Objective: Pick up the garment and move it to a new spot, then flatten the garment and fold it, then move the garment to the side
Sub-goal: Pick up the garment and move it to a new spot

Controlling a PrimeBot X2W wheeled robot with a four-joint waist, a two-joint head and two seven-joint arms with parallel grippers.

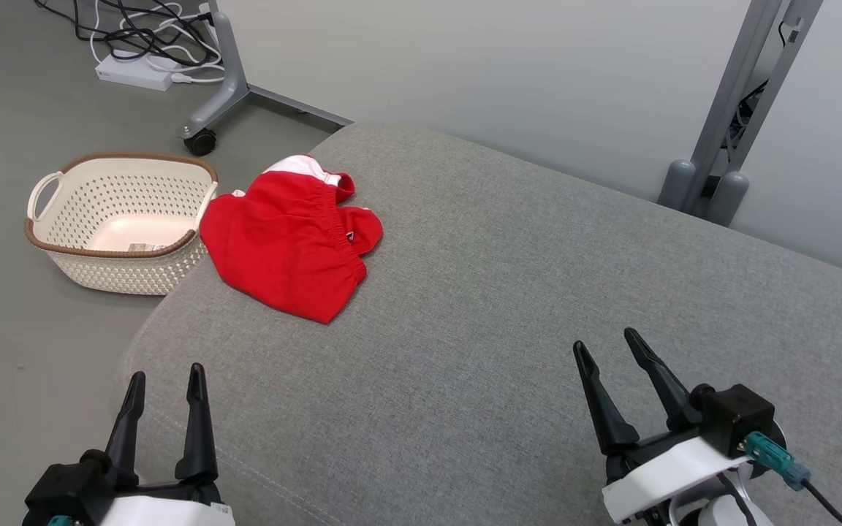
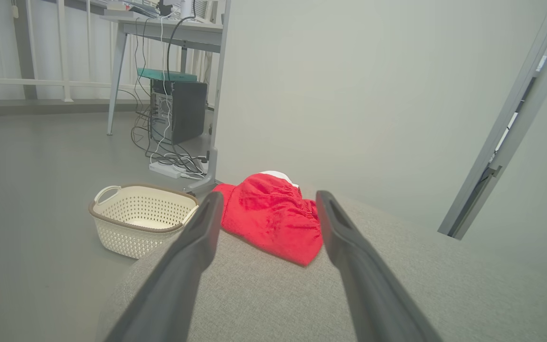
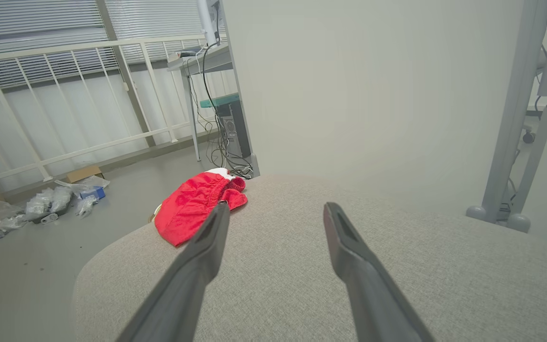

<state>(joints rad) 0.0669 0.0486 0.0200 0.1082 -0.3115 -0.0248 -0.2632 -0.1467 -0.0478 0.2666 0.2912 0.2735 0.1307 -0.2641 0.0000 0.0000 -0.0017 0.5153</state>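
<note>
The garment [image 1: 289, 241] is a red piece with a white inner band, lying crumpled at the far left corner of the grey cushioned surface [image 1: 509, 307]. It also lies ahead in the left wrist view as the garment [image 2: 271, 216] and to the left in the right wrist view as the garment [image 3: 193, 206]. My left gripper [image 1: 167, 376] hovers open at the near left edge of the cushion, well short of the garment. My right gripper [image 1: 605, 345] is open at the near right, empty and far from the cloth.
A cream perforated basket [image 1: 70, 252] stands on the floor left of the cushion, beside the garment. A grey wheeled stand leg [image 1: 227, 88] and cables [image 1: 136, 36] lie beyond it. A grey frame post [image 1: 735, 109] rises at the back right against the wall.
</note>
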